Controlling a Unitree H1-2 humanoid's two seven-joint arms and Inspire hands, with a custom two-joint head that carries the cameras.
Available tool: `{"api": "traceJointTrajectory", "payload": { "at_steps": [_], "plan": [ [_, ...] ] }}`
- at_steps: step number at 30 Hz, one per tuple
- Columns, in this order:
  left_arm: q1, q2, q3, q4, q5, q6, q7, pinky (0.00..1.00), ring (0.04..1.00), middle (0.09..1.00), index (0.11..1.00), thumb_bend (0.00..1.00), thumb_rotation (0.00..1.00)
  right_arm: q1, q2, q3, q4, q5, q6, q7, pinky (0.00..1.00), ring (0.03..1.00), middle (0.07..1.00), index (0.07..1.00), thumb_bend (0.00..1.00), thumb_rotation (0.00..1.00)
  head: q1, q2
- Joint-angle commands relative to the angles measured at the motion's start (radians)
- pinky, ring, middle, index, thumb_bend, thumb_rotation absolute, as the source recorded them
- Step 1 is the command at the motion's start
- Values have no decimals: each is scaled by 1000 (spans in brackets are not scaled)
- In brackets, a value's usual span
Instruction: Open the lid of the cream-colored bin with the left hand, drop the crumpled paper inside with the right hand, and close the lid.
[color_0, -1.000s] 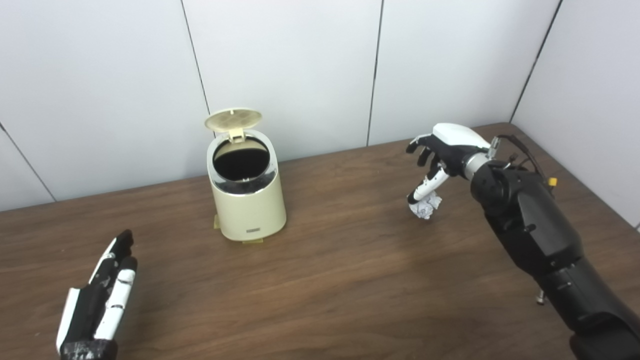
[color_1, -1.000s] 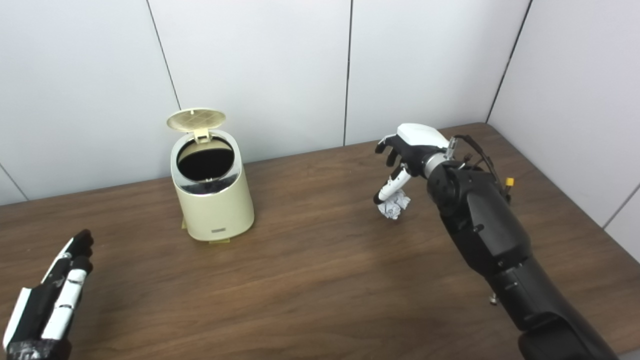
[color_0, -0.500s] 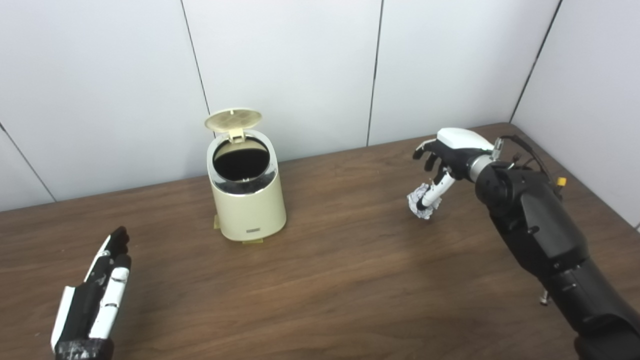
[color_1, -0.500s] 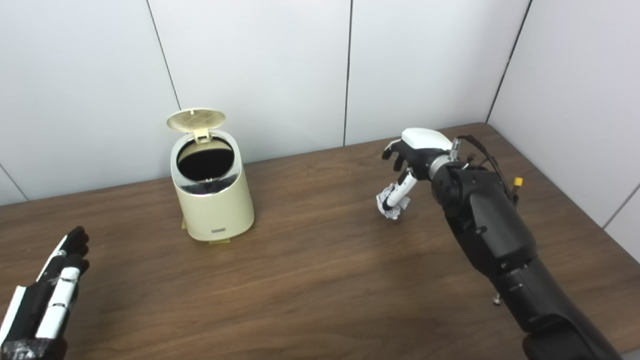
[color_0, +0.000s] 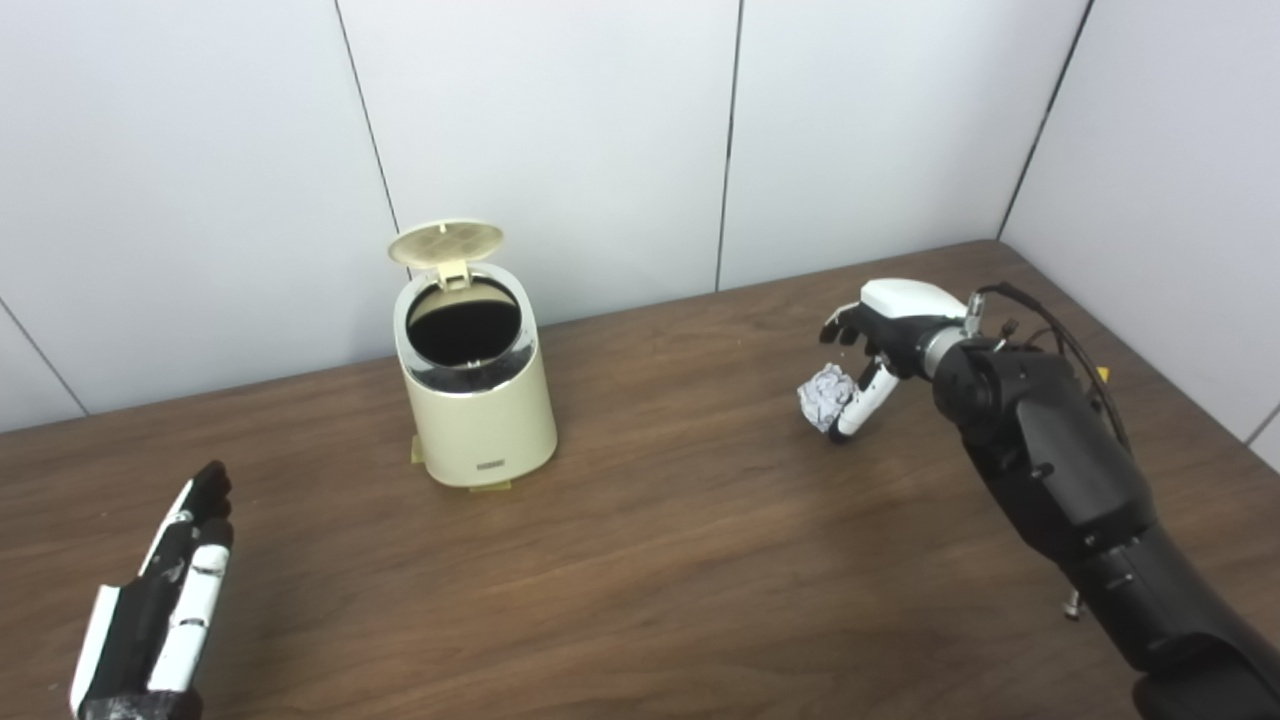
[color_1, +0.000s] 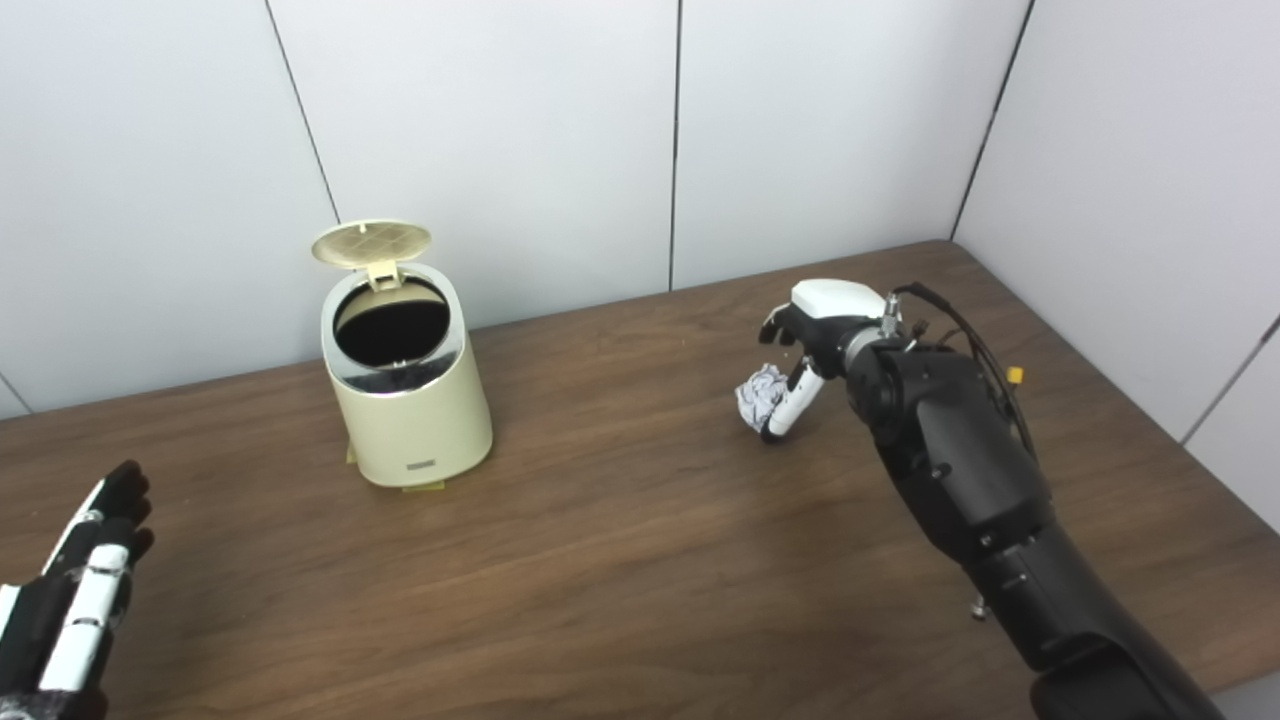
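My right hand (color_0: 868, 345) has gone from poking down at the crumpled paper (color_0: 824, 394) 1 second ago, when the ball sat on the table (color_0: 640, 560) under my fingertips, to opening beside it. The paper now sits against my thumb on the side facing the bin, and it still rests on the wood. My fingers are loosely curved, not closed about it. The whole view has also slid a little, so my head has turned; the bin itself has not moved.

I judge the pickup is not yet done and closing my fingers on the paper comes next.

My left hand (color_0: 160, 610) lies flat and low at the near left, fingers straight and close together, holding nothing. It has barely moved over the last second and is well apart from the bin.

The cream-colored bin (color_0: 478, 420) stands upright near the back wall, well to the left of the paper. Its lid (color_0: 446, 243) is tipped up on the rear hinge, so the mouth is open. The inside is dark, and I see nothing in it.
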Motion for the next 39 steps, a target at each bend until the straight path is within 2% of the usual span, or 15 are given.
{"api": "traceJointTrajectory", "payload": {
  "at_steps": [1,4,9,13,16,23,25,28,30,34,36,39],
  "plan": [
    [-43,12,-1,-13,-3,-27,-1,1000,1000,981,1000,394,742,-29,-9,-23,-34,-9,3,-16,640,760,813,809,1000,246,10,-7],
    [-44,8,-1,-4,-3,-34,1,1000,1000,979,993,400,729,-21,-5,-25,-40,0,3,-26,589,739,796,808,1000,243,16,-12],
    [-54,12,-3,-2,3,-25,3,1000,999,972,991,409,737,-19,15,-43,-35,-1,3,-29,614,752,805,810,1000,229,13,-14],
    [-64,14,0,1,-7,-20,-1,1000,996,971,988,411,717,-19,33,-59,-35,-6,3,-32,596,730,773,794,1000,204,11,-14],
    [-66,13,2,-2,-11,-24,-1,1000,997,966,985,402,706,-18,41,-61,-38,-10,3,-40,510,649,722,792,1000,183,7,-11],
    [-54,17,1,-6,-10,-24,-3,1000,1000,975,991,384,722,-15,54,-62,-43,0,3,-69,428,564,660,787,1000,168,-6,-9],
    [-53,18,0,-6,-12,-23,-6,1000,1000,983,996,375,727,-13,56,-62,-34,13,2,-89,364,482,578,785,1000,146,-7,-9],
    [-54,17,3,-4,-16,-26,-6,1000,1000,982,995,369,728,-13,53,-52,-21,15,2,-104,305,404,504,782,1000,142,-6,-8],
    [-55,19,2,-7,-10,-25,-5,1000,1000,980,996,369,727,-12,56,-52,-15,13,2,-112,297,392,489,776,994,131,-6,-8],
    [-58,16,4,-15,-11,-17,-1,1000,1000,978,991,367,726,-10,59,-62,-3,22,3,-117,281,361,449,733,951,20,-10,-6],
    [-58,15,5,-20,-13,-14,-1,1000,1000,975,988,370,723,-8,56,-61,2,22,3,-116,275,349,435,716,953,9,-12,-6],
    [-59,10,9,-28,-24,-4,1,1000,1000,981,988,377,721,-8,54,-58,1,15,3,-102,306,380,463,707,953,12,-15,-5]
  ]
}}
